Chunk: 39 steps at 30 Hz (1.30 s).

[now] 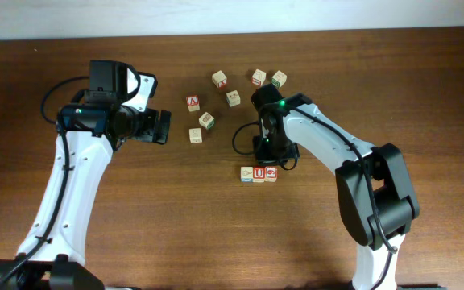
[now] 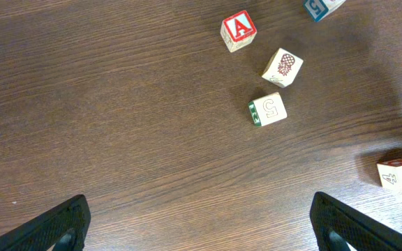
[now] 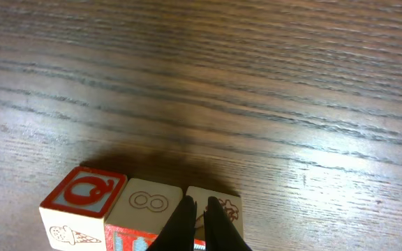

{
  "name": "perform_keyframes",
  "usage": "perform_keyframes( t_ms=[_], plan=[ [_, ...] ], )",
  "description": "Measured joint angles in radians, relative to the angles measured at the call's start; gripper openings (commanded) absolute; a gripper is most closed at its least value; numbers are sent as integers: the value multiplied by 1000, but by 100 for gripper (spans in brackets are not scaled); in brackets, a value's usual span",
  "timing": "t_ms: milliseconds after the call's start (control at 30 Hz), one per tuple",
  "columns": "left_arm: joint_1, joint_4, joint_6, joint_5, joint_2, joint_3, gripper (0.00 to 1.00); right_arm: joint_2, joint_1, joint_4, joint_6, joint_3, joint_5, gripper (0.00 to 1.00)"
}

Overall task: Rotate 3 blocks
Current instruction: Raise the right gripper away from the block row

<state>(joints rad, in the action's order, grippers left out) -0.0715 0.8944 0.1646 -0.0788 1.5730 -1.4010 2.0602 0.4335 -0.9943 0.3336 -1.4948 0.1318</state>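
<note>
Overhead, just below centre: my right gripper (image 1: 269, 161), pinched shut and empty, sets its tips on the three blocks (image 1: 259, 173), likely to lever one over; left gripper (image 1: 164, 127) hangs wide open.

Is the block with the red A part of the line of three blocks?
No, the red A block sits well apart from the row of three blocks, not touching any of them.

The table (image 1: 176, 225) was dark brown woodgrain. The red-framed block (image 3: 84, 199) carried a red letter on pale blue, and the middle block (image 3: 152, 202) a thin outlined 8 on pale wood. The A cube (image 2: 239, 31) was red and white; the pineapple cube (image 2: 282, 67) bore a brown print.
</note>
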Motion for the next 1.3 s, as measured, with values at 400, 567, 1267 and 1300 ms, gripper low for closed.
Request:
perform_keyframes(
  t_ms=[400, 567, 1267, 1300],
  plan=[
    [0, 0, 0, 0, 0, 0, 99, 0, 0, -5, -63, 0, 30, 9],
    [0, 0, 0, 0, 0, 0, 99, -9, -43, -156, -71, -187, 36, 19],
    [-22, -94, -141, -304, 22, 1, 89, -208, -281, 14, -226, 190, 271, 28],
    [-51, -92, -179, -331, 49, 1, 57, -208, -281, 30, -209, 201, 271, 27]
  ],
)
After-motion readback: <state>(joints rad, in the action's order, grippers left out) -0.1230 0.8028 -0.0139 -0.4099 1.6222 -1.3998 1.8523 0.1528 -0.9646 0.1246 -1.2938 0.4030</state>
